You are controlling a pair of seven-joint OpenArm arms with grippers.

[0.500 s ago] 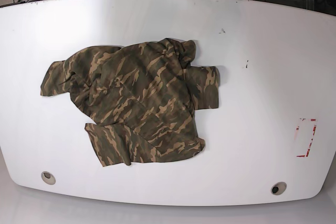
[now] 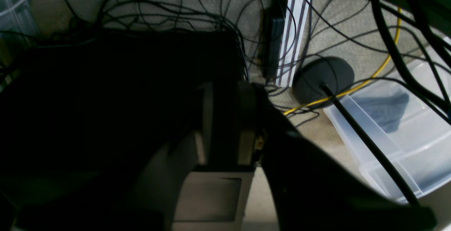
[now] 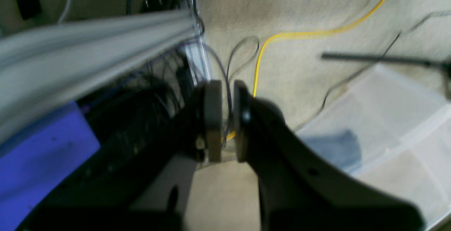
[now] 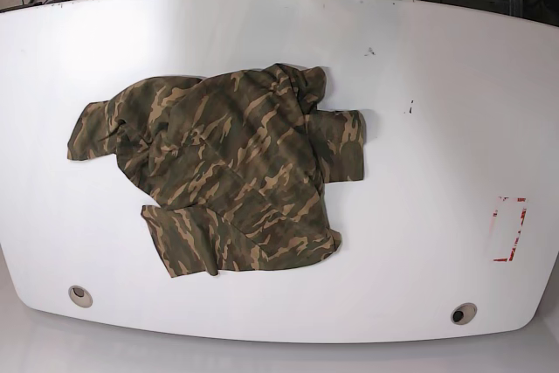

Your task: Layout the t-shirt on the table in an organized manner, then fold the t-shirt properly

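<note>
The t-shirt (image 4: pixel 223 176) lies crumpled on the surface (image 4: pixel 419 155), left of the tape mark (image 4: pixel 509 230). Right jaws nearly closed, empty; left jaws slightly apart, empty.

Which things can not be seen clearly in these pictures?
- Base view: both arms are out of frame but for their tips; the crumpled camouflage cloth t-shirt on the glossy white table hides its own folded parts.
- Left wrist view: left claw in deep shadow.
- Right wrist view: blurred; right claw nearly shut.
</note>
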